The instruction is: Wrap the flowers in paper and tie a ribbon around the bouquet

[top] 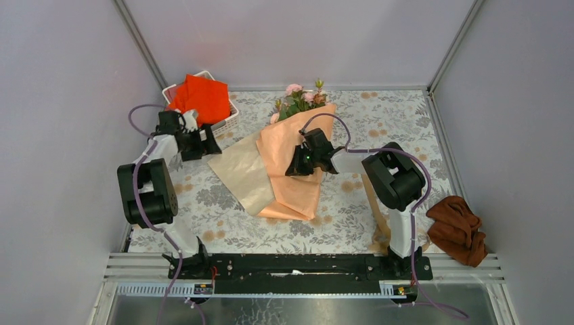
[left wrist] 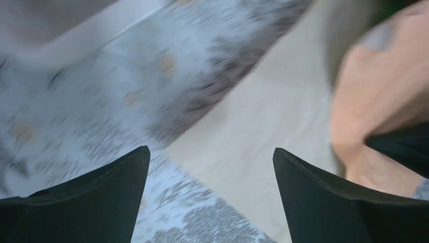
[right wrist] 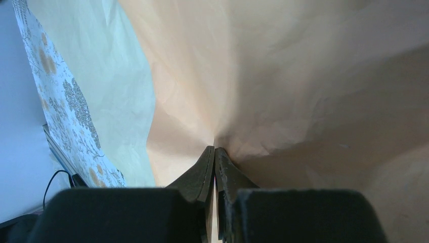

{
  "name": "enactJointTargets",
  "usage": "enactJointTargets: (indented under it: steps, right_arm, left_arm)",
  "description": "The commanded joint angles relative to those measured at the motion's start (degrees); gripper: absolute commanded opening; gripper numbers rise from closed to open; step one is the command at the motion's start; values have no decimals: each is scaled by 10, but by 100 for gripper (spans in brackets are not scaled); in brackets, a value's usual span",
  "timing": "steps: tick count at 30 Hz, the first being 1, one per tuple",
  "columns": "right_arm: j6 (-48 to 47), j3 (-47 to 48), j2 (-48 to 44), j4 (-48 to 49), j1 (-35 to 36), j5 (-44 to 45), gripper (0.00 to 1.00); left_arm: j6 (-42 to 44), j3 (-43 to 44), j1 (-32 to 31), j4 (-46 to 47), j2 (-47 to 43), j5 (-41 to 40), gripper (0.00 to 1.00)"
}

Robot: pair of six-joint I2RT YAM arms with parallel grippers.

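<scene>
Paper (top: 291,169) lies mid-counter, its peach face folded over the stems, with the flowers (top: 301,98) poking out the far end near the back wall. A tan flap sticks out flat to the left, and its long edge runs diagonally across the counter (top: 223,227).

The right jaws are pressed together on top of the peach fold, pinching a pucker of paper. On the right wrist cam the creases all run into the tips. The right arm (top: 389,176) lies across the counter on that side, so the right of the paper is pretty crowded.

The left jaws are spread wide with nothing between them, up off the counter just beside the basket (top: 231,116) holding the red cloth (top: 200,98). The left wrist cam is blurry, but the flap's edge and corner show just ahead of the tips.

Bare counter shows between the flap and the left arm (top: 145,186), and in front of the paper's near corner. The brown cloth (top: 459,229) sits at the right near edge, well apart from the paper.
</scene>
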Motion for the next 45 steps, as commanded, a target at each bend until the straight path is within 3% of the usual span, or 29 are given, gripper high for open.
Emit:
enactJointTargets:
  steps: [1,4,10,13,15,21,22,27,31,37,45]
  right_arm:
    - [-16,-16,5,-42,-8,26,7]
    - [-18,-16,4,-41,-7,26,7]
    - [-20,-21,0,-38,-7,26,7]
    - [-19,-26,-3,-35,-7,28,7]
    - [-18,-27,-3,-33,-7,26,7]
    - [-10,-33,-8,-23,-8,20,7]
    - [-9,-35,-9,-22,-8,20,7]
    - [-4,-36,-9,-17,-7,18,7]
    - [3,-32,-1,-14,-8,11,7]
    - [66,-48,-7,56,-16,-34,8]
    - [131,-68,-66,96,-28,-17,12]
  left_arm:
    - [-46,-66,43,15,4,-55,99]
    - [-55,-77,46,30,28,-42,99]
    - [-57,-74,32,30,83,80,98]
    - [-38,-72,2,28,78,124,88]
    - [-34,-67,-16,27,73,141,72]
    - [-33,-44,-33,17,41,173,4]
    - [-32,-40,-38,12,32,180,0]
    - [-30,-16,-105,-2,-21,241,0]
    - [-39,36,-201,-2,-27,259,0]
    - [-81,123,-297,40,64,221,0]
    - [-94,188,-321,63,182,138,0]
